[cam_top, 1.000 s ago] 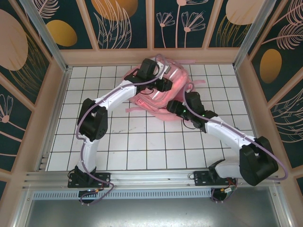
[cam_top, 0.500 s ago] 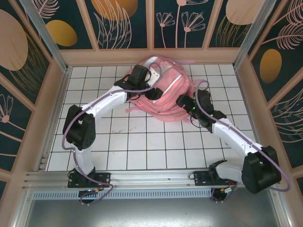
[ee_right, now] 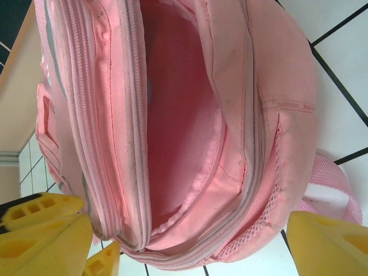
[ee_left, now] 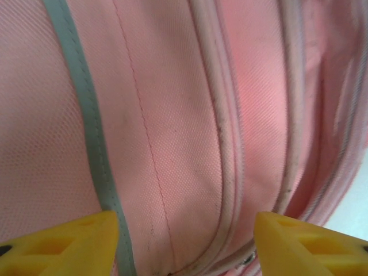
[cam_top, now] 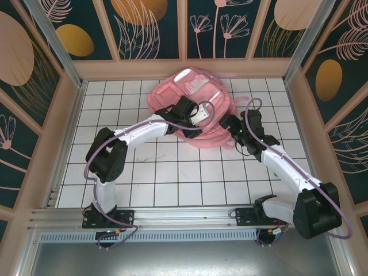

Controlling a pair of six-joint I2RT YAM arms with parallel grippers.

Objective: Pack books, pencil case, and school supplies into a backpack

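Note:
The pink backpack [cam_top: 192, 92] lies flat at the back of the tiled table. My left gripper [cam_top: 193, 119] hovers over its near half; in the left wrist view the gripper [ee_left: 187, 247] is open, its yellow fingertips [ee_left: 86, 241] wide apart over pink fabric [ee_left: 172, 115] with a grey strip [ee_left: 86, 115] and zip seams. My right gripper [cam_top: 227, 122] sits at the bag's right edge. In the right wrist view it [ee_right: 187, 247] is open and faces the backpack's unzipped main pocket [ee_right: 178, 115], where I see just pink lining. The books and pencil case are out of view.
White tiles [cam_top: 172, 172] stretch between the bag and the arm bases. Wooden walls [cam_top: 69, 115] fence in the table on three sides. A pink strap [ee_right: 328, 184] trails off the bag's side. Another yellow finger piece [ee_right: 103, 261] pokes in beside my right gripper's left finger.
Both grippers have opened wider. The backpack has stayed about where it was. My left gripper moved from the bag's far top to its near side; the right gripper drew back to the right.

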